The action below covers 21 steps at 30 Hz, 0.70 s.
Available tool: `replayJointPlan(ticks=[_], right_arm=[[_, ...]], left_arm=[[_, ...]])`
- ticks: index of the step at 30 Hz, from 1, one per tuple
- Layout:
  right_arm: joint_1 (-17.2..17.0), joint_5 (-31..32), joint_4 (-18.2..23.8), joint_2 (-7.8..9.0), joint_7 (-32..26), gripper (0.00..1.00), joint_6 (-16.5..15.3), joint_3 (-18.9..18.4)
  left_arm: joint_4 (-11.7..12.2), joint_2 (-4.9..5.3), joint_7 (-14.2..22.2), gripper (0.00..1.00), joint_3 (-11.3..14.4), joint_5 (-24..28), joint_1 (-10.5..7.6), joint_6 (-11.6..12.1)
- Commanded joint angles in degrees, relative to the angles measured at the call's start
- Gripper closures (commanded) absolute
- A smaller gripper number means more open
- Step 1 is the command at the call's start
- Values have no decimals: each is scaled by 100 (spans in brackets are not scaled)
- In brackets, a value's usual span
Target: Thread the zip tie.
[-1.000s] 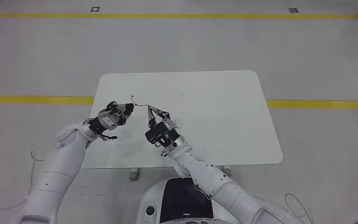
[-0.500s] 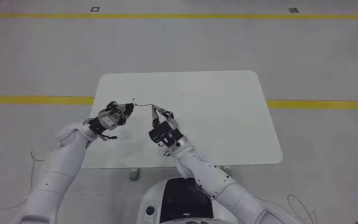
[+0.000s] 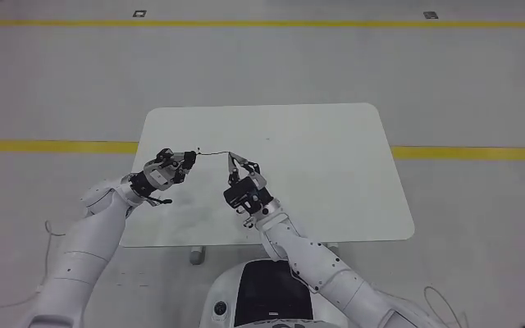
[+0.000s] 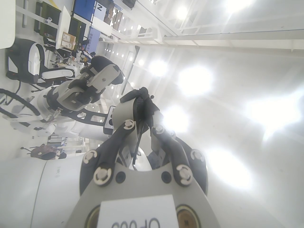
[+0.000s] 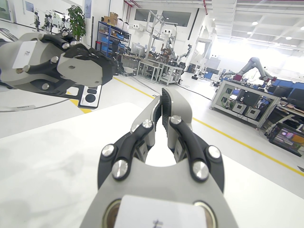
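Observation:
A thin black zip tie (image 3: 213, 152) hangs as a nearly straight strand above the white table (image 3: 328, 139), stretched between my two grippers. My left gripper (image 3: 190, 157) is shut on one end; in the left wrist view the strap (image 4: 140, 131) runs down between its closed fingers (image 4: 144, 96). My right gripper (image 3: 231, 157) is shut on the other end, its pads pressed together (image 5: 161, 98). The strand itself is too thin to make out in the right wrist view. There the left gripper (image 5: 110, 68) sits close by, a short gap away.
The rounded white table (image 5: 47, 148) carries nothing else. Both grippers hover over its left half, around the middle of its depth. Yellow floor lines (image 3: 459, 152) run past the table, and machine racks (image 5: 247, 100) stand far off in the room.
My right gripper has shifted right, away from the left one. The zip tie, curved with a raised tail before, is now pulled out almost straight. The left gripper has stayed in place.

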<state>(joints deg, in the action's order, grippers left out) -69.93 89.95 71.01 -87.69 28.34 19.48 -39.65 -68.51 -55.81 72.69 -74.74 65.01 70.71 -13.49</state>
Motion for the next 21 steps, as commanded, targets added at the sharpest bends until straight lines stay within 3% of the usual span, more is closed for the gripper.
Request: replayJointPlan(ticks=[1,21], right_arm=[[0,0,-3,13,1,100,0,-9],[6,0,-39,43,-59,100,0,-60]], left_arm=[[0,0,0,100,0,0,0,0],[0,0,0,100,0,0,0,0]])
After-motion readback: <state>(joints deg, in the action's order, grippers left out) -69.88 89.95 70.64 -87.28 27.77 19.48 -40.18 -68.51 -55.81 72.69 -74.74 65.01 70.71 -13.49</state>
